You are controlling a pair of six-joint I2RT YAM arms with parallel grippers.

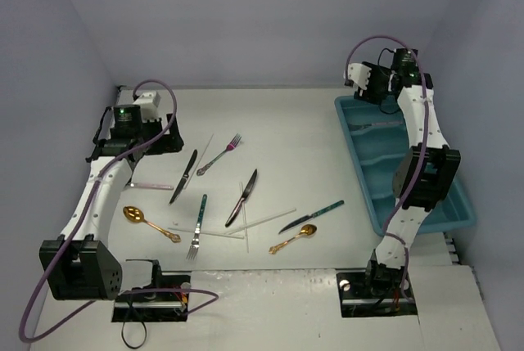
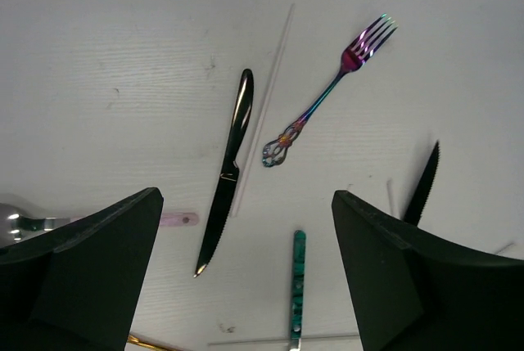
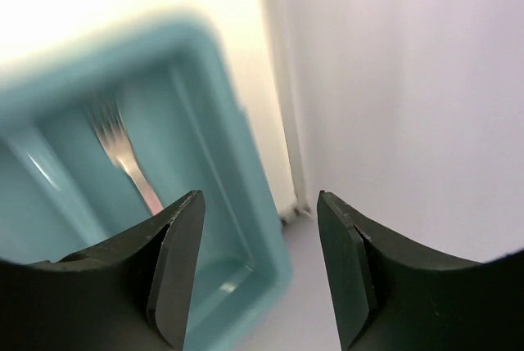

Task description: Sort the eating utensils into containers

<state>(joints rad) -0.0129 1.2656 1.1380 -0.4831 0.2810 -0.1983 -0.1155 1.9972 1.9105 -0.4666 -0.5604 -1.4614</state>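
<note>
Now both the left tool (image 2: 244, 195) and right tool (image 3: 260, 204) stand open, empty; the dark knife (image 2: 236, 130) seems thin, stiff, slippery, so grip its handle.

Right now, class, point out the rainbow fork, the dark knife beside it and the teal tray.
rainbow fork (image 2: 326, 93), left wrist view, on its stem.
dark knife (image 2: 237, 122), left wrist view, on its handle.
teal tray (image 1: 367, 167), top external view, on its bare inside.
</note>
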